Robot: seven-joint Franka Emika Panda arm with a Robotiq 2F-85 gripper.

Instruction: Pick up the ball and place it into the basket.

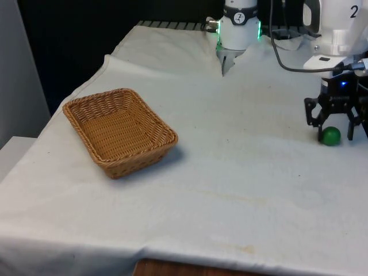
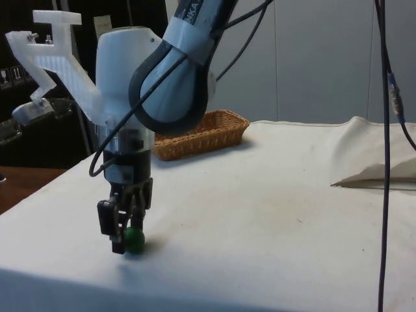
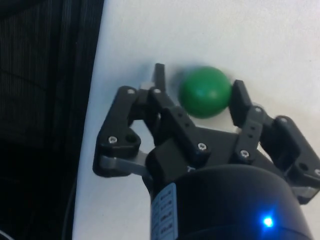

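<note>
The green ball [image 1: 330,136] is seen on the cloth [image 1: 230,161] at the front view's right, between the spread fingers of the gripper [image 1: 336,130], not yet clamped. The basket [image 1: 119,131] is set well apart, at the left.

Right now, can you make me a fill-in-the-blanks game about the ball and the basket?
1. The ball is coloured ____.
2. The ball sits between the fingers of the ____.
3. The basket is ____ inside.
4. The ball rests on the white ____.

Missing words: green; gripper; empty; cloth.
</note>
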